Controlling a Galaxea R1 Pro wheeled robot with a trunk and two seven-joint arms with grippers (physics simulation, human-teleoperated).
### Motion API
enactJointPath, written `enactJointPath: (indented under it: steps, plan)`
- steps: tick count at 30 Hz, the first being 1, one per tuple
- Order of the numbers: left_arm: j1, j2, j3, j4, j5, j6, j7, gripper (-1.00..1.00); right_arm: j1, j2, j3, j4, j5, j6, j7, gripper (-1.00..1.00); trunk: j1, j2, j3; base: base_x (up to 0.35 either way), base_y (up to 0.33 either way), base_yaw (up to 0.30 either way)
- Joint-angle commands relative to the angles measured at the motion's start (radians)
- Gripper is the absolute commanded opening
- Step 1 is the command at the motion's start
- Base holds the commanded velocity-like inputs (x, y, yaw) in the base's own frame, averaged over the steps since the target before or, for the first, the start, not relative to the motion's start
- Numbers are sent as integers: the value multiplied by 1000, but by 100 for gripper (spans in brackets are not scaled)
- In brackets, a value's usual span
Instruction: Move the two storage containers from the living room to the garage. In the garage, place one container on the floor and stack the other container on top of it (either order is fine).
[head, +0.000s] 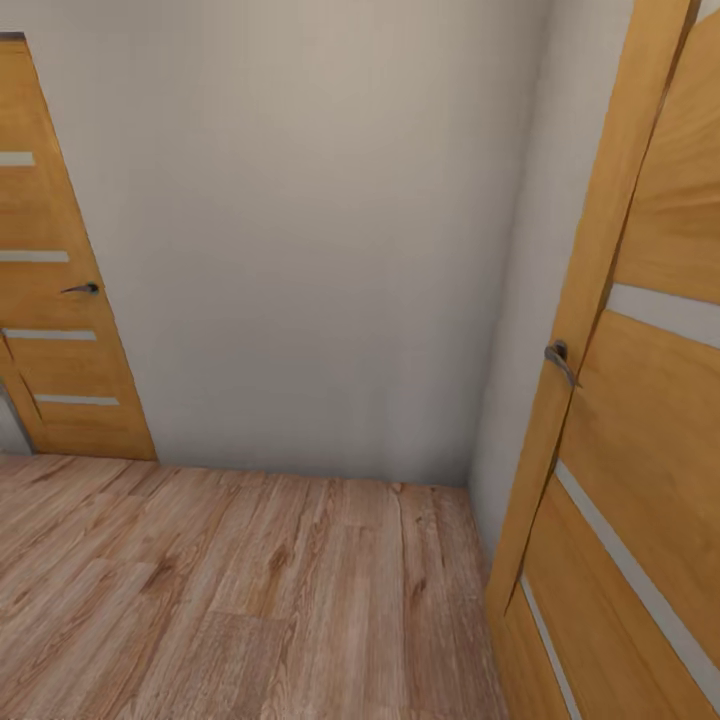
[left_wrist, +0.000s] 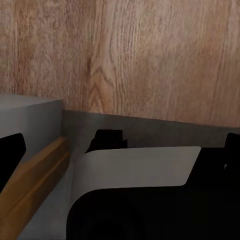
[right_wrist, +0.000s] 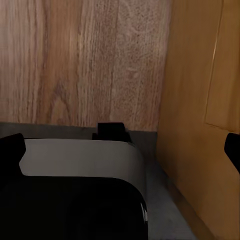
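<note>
The storage containers are out of view. I stand in a narrow hallway with a light wood-plank floor (head: 250, 600) and a plain pale wall (head: 320, 250) ahead. In the left wrist view my left gripper (left_wrist: 122, 157) points down at the planks, its dark fingertips (left_wrist: 11, 155) far apart at the picture's edges with nothing between them. My right gripper (right_wrist: 122, 150) hangs the same way, its fingertips (right_wrist: 11, 150) wide apart and empty, close beside an orange door panel (right_wrist: 200, 115).
An orange door with pale stripes and a grey handle (head: 562, 362) stands very close on the right. A second striped orange door (head: 60, 300) is at the far left. My own grey and black base (left_wrist: 135, 170) lies under both grippers.
</note>
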Motion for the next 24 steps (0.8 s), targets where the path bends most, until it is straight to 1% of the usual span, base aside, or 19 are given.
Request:
enactJointPath:
  steps: [1,6,19,24]
  plan:
    - [-1,0,-7,1,5,-3,3,100,0,0,9,-1,-8,-2,-4,100,0,0,-1,160,0,69]
    - [-1,1,-6,1,5,-2,2,100,0,0,9,-1,-7,-2,-4,100,0,0,-1,267,0,23]
    - [-1,1,-6,1,5,-1,2,100,0,0,8,-1,-8,0,-4,100,0,0,-1,318,0,1]
    - [-1,1,-6,1,5,-1,2,100,0,0,8,-1,-8,-2,-4,100,0,0,-1,320,0,165]
